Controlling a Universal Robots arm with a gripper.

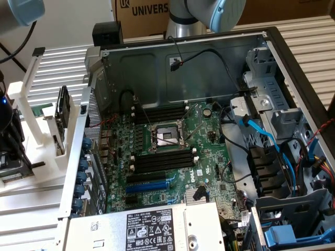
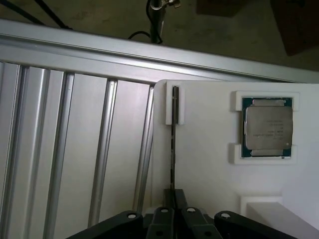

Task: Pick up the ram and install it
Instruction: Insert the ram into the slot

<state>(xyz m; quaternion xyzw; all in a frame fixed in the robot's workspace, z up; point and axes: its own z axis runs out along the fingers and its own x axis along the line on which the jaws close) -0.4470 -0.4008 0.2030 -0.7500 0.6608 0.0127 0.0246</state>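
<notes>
motherboard [image 1: 212, 157] green | cables [image 1: 260, 133] blue | tray [image 2: 209, 149] white | processor [image 2: 267, 128] silver | ram [image 2: 174, 149] dark | tool [image 2: 174, 195] black | rails [image 2: 60, 149] grey

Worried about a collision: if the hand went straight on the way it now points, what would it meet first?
The ram, standing on edge in the white holder; the hand is closed on its near edge. Beyond it likely the holder's plate, though depth is unclear.

One end of the ram [image 2: 173, 149] is hidden between the edge-cropped jaws.
</notes>
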